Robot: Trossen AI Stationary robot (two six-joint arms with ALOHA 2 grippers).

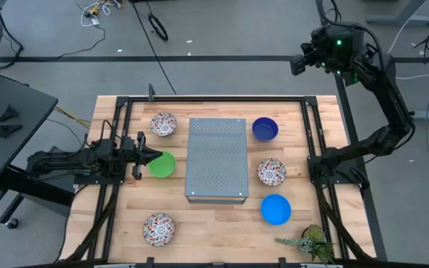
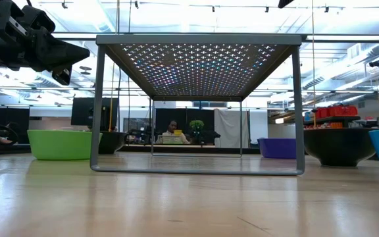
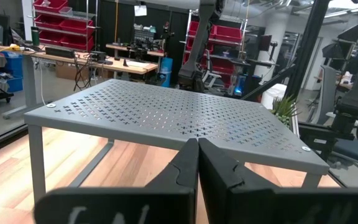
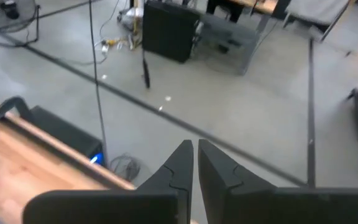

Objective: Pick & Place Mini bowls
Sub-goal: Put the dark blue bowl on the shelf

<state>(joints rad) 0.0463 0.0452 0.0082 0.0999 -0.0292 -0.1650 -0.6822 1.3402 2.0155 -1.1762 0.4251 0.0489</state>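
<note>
Overhead, left claw (image 1: 153, 155) pinched narrow at upright green bowl (image 1: 162, 164); right claw (image 4: 195, 163) narrow, off-table.

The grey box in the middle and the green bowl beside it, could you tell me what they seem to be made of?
The grey box looks like painted or powder-coated sheet metal: matte grey, punched with rows of small holes, on thin straight legs. The green bowl looks like plastic or glazed ceramic: uniform bright colour, smooth and plain; the look leaves it open.

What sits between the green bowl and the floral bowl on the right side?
In the high view, the grey perforated metal box lies between the green bowl and that floral bowl.
</note>
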